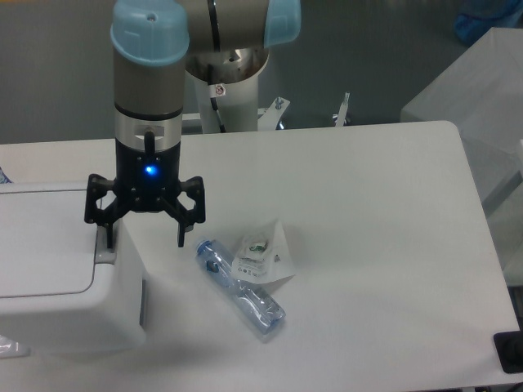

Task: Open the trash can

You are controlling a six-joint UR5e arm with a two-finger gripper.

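Large white boxy trash can (61, 278) with rounded corners, standing at the near left of the table, partly cut off by the left edge. Flat inset lid shut. Grey strip on its right side.
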